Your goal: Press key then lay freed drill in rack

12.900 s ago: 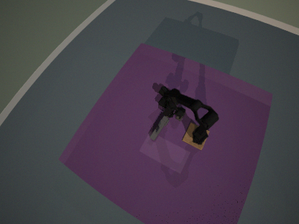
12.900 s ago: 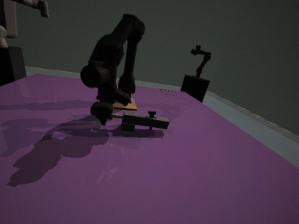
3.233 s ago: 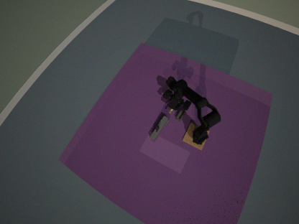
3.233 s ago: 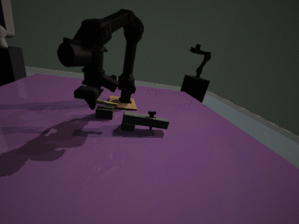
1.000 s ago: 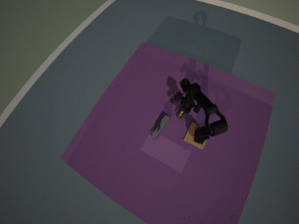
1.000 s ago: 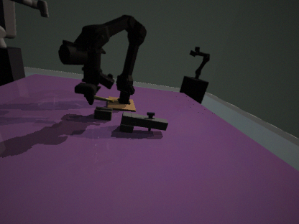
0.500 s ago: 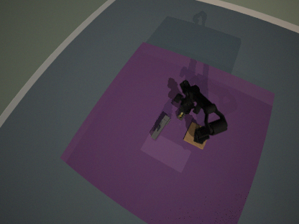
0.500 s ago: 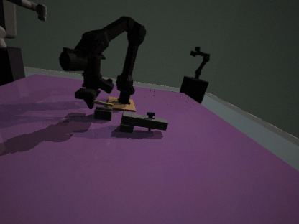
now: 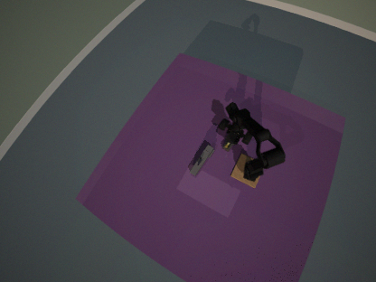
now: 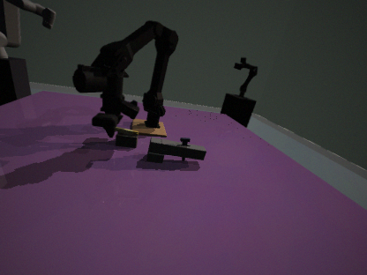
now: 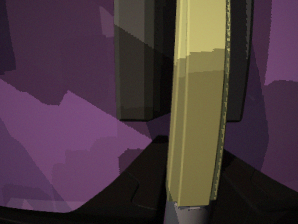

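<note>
My gripper [image 9: 230, 139] [image 10: 113, 131] [image 11: 178, 145] is shut on the yellow drill [image 10: 128, 131] [image 11: 200, 95]. The drill lies almost level over the small dark grey rack [image 10: 126, 141] [image 11: 133, 75], nearly in line with it in the wrist view. I cannot tell whether drill and rack touch. The drill hides the middle of the rack in the wrist view. The long grey block [image 9: 202, 161] [image 10: 172, 149] stands beside the rack, free of the drill. The key [image 10: 185, 140] sits in its top, and its stem shows below the block.
The orange base plate [image 9: 239, 166] [image 10: 138, 128] of my arm is close to the rack. A paler rectangle [image 9: 210, 192] marks the purple table top [image 9: 136, 167] [image 10: 198, 211] near the grey block. Another arm on a dark pedestal [image 10: 238, 107] stands beyond the table.
</note>
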`<state>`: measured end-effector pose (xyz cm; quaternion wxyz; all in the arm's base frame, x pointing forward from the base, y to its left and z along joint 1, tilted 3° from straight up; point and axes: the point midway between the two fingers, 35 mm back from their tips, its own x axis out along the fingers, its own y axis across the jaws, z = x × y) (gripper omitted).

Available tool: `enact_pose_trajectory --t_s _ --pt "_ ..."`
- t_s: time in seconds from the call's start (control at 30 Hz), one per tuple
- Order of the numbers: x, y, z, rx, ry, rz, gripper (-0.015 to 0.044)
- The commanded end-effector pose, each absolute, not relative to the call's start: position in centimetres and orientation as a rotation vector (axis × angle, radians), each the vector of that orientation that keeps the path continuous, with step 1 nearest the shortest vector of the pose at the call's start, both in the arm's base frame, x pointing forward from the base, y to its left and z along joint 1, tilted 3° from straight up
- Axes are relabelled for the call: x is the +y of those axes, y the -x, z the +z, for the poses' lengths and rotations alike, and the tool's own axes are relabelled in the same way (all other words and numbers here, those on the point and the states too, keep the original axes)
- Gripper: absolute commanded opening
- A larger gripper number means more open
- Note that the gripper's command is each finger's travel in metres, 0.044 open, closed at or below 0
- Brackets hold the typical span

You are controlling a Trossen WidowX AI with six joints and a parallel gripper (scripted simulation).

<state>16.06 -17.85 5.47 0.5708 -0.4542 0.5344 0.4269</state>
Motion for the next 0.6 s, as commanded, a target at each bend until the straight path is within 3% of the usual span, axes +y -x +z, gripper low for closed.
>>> enact_pose_trajectory --t_s 0.0,0.57 --pt "-17.7 -16.1 4.8 1.248 1.062 1.007 0.0000" --pt "-17.5 -16.1 3.3 1.248 1.062 1.007 0.0000"
